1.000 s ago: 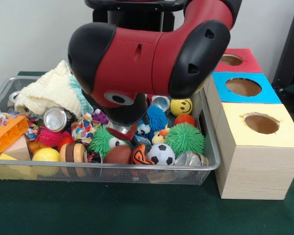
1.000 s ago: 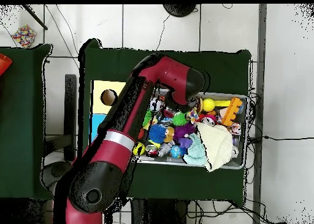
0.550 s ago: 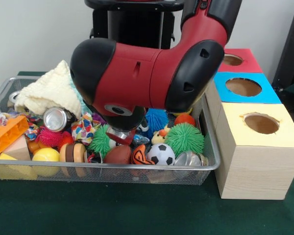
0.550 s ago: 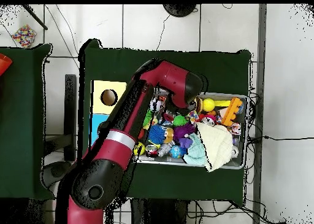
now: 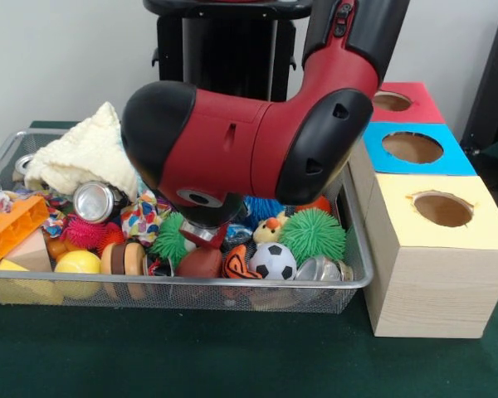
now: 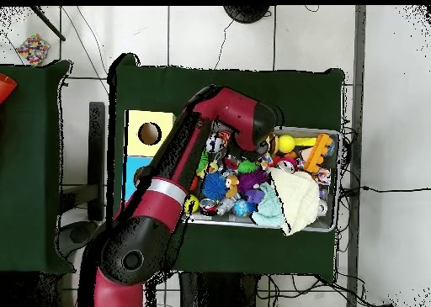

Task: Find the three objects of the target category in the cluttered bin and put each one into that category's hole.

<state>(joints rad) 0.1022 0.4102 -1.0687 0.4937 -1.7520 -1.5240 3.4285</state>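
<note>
The gripper hung low in the wire bin, its tip just above the brown football and beside the green spiky ball; whether its fingers were spread or pressed together could not be told, since the bulky red and black arm hid them in both views. Just beside the football lay a tiger-striped orange ball and a soccer ball, with a second green spiky ball behind them. Further out to the picture's left sat a silver can, a yellow ball, an orange toy block and a cream knitted cloth piled at the back. Beside the bin stood three boxes, each with a round hole on top: a yellow box nearest, then a blue box, then a red box. No writing or label could be read on anything.
</note>
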